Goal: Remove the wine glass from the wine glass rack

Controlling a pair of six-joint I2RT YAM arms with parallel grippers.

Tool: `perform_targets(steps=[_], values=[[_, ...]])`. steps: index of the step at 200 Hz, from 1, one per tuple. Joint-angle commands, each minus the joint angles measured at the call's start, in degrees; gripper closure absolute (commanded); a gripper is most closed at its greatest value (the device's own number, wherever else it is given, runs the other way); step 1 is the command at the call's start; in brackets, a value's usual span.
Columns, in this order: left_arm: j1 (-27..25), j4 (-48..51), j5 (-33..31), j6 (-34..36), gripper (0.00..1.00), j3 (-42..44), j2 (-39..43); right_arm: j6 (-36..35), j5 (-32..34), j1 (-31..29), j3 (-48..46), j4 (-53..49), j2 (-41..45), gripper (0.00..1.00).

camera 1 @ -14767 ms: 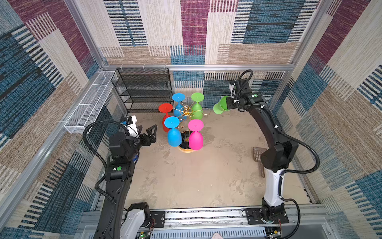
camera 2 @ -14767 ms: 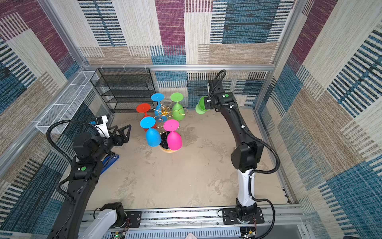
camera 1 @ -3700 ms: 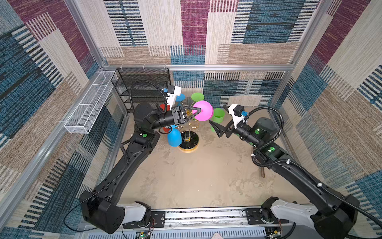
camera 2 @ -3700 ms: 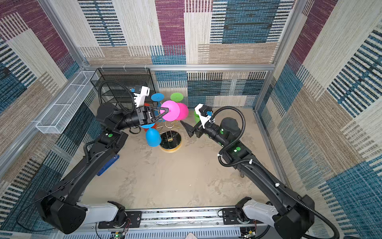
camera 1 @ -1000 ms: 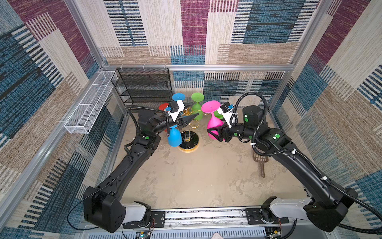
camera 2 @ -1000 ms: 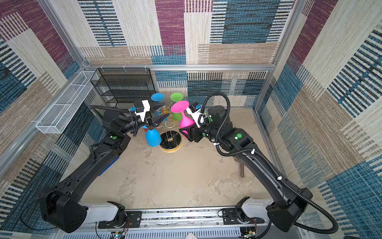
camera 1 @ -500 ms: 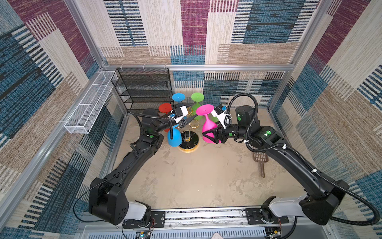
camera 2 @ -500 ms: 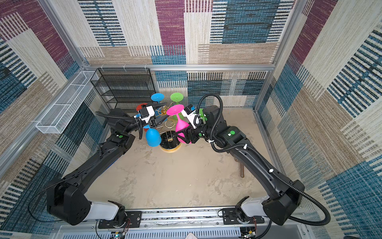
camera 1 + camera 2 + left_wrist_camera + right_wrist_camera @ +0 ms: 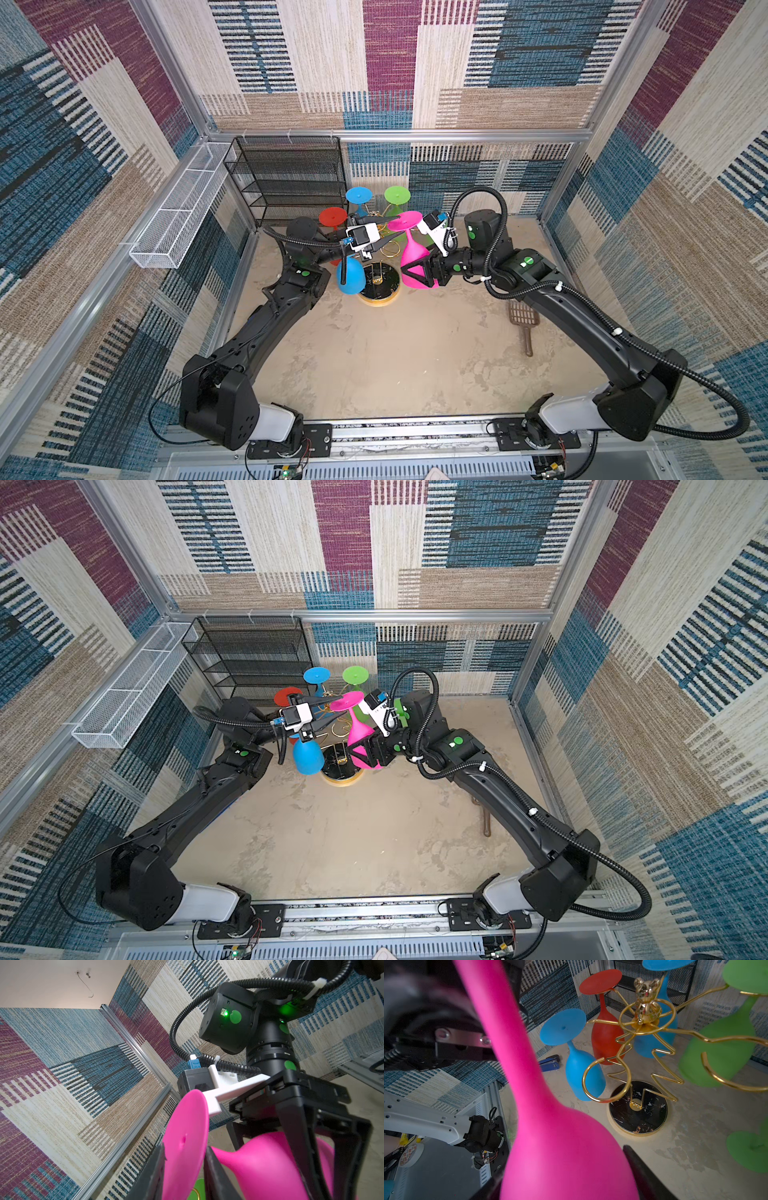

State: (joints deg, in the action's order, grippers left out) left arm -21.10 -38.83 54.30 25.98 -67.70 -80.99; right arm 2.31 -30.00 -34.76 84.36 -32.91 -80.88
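A pink wine glass [image 9: 415, 266] [image 9: 360, 735] hangs upside down in the air just right of the gold wine glass rack [image 9: 379, 291] [image 9: 341, 773], clear of its arms. My right gripper [image 9: 415, 277] [image 9: 365, 753] [image 9: 560, 1172] is shut on its bowl. My left gripper [image 9: 401, 225] [image 9: 345, 704] [image 9: 185, 1148] reaches across the rack top, and its fingers [image 9: 153, 1169] are closing on both faces of the glass's foot disc. A blue glass [image 9: 351, 276], a red glass [image 9: 604, 1041], another blue one [image 9: 358, 195] and a green one [image 9: 397, 194] hang on the rack.
A black mesh shelf unit [image 9: 286, 178] stands at the back left, and a long white mesh basket [image 9: 178, 216] hangs on the left wall. A brown scoop [image 9: 524, 324] lies at the right. A green glass [image 9: 749, 1153] stands on the floor beside the rack.
My left gripper has reached over to the pink glass's foot and narrowed onto it. The right arm has carried the glass a little left, toward the rack.
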Motion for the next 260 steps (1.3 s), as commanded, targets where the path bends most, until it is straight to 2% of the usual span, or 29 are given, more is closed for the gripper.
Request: perform_targets(steps=[1,58,101,134,160,189,218,239,260], values=[[0.01,-2.5,0.11,1.64,0.72,0.01,-0.11,0.59,-1.19,-0.04,0.79,1.27,-0.31,0.57],[0.1,-4.27,-2.64,1.93,0.88,0.39,-0.05,2.0,-1.3,-0.04,0.12,2.07,0.16,0.48],[0.1,-5.59,-4.41,1.2,0.98,1.04,0.12,3.93,-1.09,-0.04,-0.7,4.37,1.58,0.21],[0.11,-7.52,-7.3,0.2,1.0,2.48,0.63,6.05,-1.01,0.04,-1.23,7.67,3.31,0.09],[0.11,-6.88,-11.3,-3.18,1.0,3.3,1.53,8.06,0.84,0.1,-2.2,11.33,6.11,0.0],[0.1,-3.07,-18.26,-10.63,1.0,4.05,4.18,9.2,5.99,0.74,-4.67,16.45,11.78,0.01],[0.1,4.25,-31.17,-21.55,1.0,4.42,7.81,11.88,12.97,2.27,-8.48,21.1,18.92,0.01],[0.1,11.44,-35.64,-27.01,1.0,4.51,9.95,14.8,17.84,2.52,-10.87,23.02,23.18,0.07],[0.1,15.68,-36.96,-31.24,1.0,4.51,11.25,16.3,20.75,2.57,-12.97,23.56,25.7,0.14]])
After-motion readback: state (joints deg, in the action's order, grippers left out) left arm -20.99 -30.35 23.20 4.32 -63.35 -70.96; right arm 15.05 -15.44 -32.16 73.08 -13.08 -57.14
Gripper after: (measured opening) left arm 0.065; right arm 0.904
